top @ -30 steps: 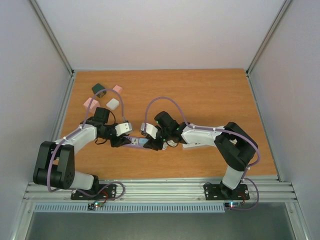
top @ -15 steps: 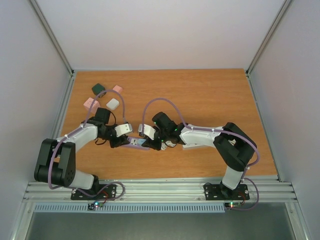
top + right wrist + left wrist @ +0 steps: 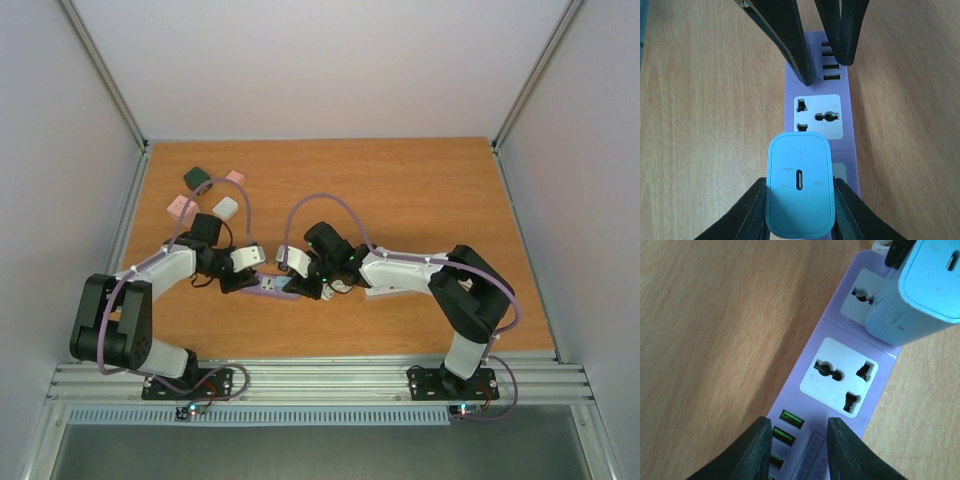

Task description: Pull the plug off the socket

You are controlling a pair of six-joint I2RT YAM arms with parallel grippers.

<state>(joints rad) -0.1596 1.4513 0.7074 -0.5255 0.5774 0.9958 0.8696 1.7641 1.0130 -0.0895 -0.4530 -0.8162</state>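
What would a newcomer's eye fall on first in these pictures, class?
First, the two arms meeting at mid-table over a lilac power strip. The right gripper clamps a pale blue plug seated in the strip, while the left gripper sits over the strip's USB end. Small blocks sit at the far left.

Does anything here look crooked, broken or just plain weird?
Nothing stands out. The blue plug sits in the purple power strip, held by the right gripper, while the left gripper straddles the strip's other end.

Left hand [image 3: 796,450] looks part open; right hand [image 3: 799,205] clamped, both low.
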